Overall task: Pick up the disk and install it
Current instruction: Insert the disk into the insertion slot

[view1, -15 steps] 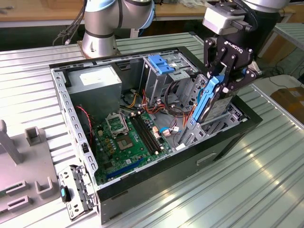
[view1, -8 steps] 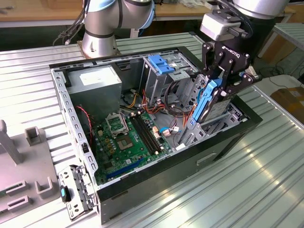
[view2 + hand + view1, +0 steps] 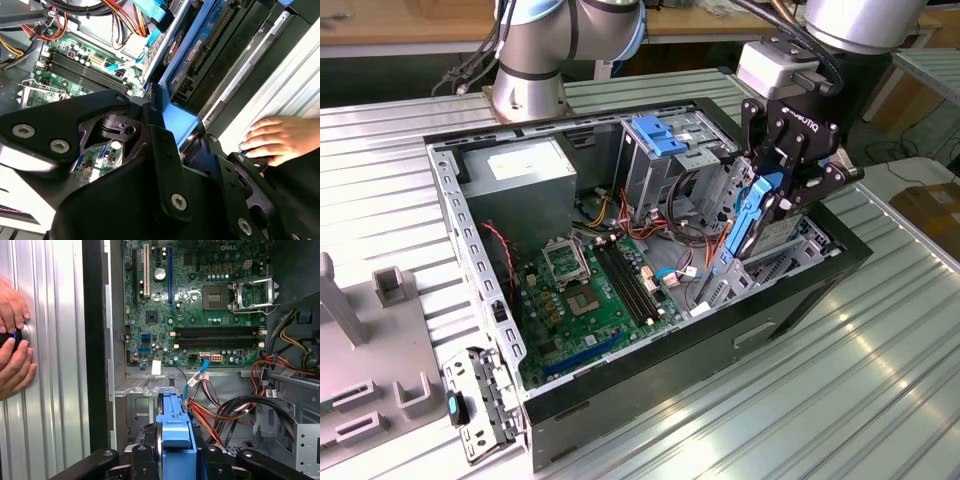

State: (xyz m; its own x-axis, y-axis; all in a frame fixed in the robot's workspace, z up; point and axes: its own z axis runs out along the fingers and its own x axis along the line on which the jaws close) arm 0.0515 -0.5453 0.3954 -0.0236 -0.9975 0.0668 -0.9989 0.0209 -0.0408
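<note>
While your gripper point(image 3: 782, 197) clamps the disk point(image 3: 772, 238) by its blue side rails point(image 3: 749, 218), treat it as stiff, weighty, shock-sensitive.

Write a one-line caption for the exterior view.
Claw grips the disk on edge at the open computer case, toward the exterior view's right.

- The disk point(image 3: 750, 225) stood on edge, nearly upright, with its blue side rail outward and silver metal behind.
- It was clamped in the gripper point(image 3: 785, 205), at the drive-bay end of the open computer case point(image 3: 650, 385).
- Its blue rail end point(image 3: 175, 442) showed between the fingers.
</note>
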